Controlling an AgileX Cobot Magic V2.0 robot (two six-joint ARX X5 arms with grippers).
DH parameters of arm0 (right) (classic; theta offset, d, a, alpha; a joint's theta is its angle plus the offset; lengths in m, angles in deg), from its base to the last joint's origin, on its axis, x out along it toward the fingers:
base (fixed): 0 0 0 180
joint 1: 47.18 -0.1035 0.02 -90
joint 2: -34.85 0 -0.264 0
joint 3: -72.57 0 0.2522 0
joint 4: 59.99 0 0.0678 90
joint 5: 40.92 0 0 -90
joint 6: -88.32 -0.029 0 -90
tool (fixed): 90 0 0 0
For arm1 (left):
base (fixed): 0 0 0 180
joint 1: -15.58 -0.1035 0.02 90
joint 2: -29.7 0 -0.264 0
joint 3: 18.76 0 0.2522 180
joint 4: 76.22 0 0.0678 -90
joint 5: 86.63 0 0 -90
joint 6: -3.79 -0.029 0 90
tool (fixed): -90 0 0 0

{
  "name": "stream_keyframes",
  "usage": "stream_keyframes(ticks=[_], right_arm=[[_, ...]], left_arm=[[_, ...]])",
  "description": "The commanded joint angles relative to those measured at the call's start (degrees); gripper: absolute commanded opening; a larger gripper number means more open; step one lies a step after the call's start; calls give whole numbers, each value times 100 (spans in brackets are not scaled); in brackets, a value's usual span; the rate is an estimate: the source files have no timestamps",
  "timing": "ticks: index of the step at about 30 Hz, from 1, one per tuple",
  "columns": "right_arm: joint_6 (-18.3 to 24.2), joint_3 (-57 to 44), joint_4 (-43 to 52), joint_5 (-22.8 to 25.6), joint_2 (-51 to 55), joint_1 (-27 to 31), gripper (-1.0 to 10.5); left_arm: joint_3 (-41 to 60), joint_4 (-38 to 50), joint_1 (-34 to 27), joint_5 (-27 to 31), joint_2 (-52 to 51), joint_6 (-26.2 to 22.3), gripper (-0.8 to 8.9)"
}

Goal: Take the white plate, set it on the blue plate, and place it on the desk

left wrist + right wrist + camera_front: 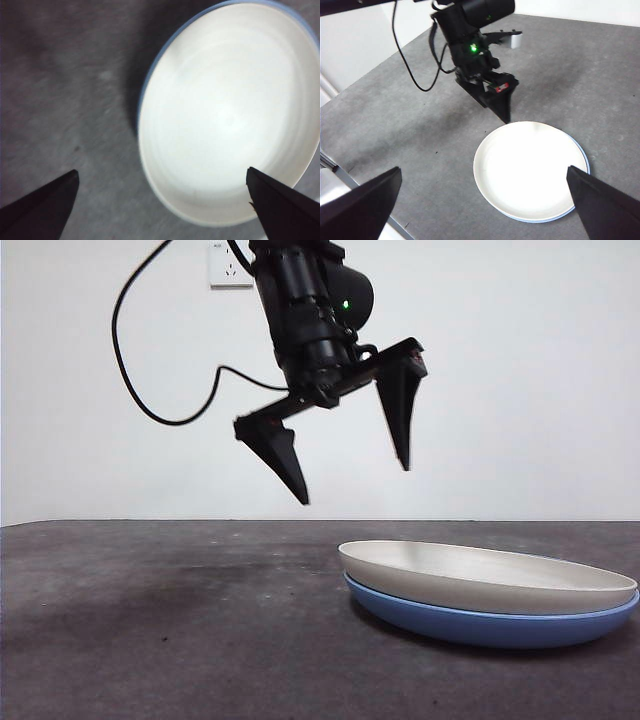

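Note:
The white plate (480, 575) (225, 115) (530, 170) rests nested on the blue plate (490, 625), whose rim (150, 75) (585, 160) shows only as a thin edge around it. Both sit on the desk (150, 620) at the right. My left gripper (355, 485) (161, 171) hangs open and empty well above the desk, over the plates' left edge. The right gripper (483, 169) is high above the stack, jaws wide open, holding nothing.
A black cable (130, 370) loops from the left arm, in front of a white wall with a socket (230, 265). The desk's edge (350, 175) runs along one side, near the plates.

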Motion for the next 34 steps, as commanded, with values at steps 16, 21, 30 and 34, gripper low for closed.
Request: stream_keyframes(ticks=[16, 21, 30, 34], right_arm=[[-420, 120, 42, 599, -15, -24, 599], [-468, 120, 42, 640, -20, -24, 599], [-640, 120, 17, 885, -61, -24, 599], [-750, 120, -92, 942, -133, -24, 599]], left_arm=[[540, -214, 22, 870, -3440, -704, 545], [2087, 420, 17, 892, -4988, -767, 545], [4844, 1381, 17, 892, -7779, -756, 545], [5309, 1554, 17, 892, -8671, -741, 545]])
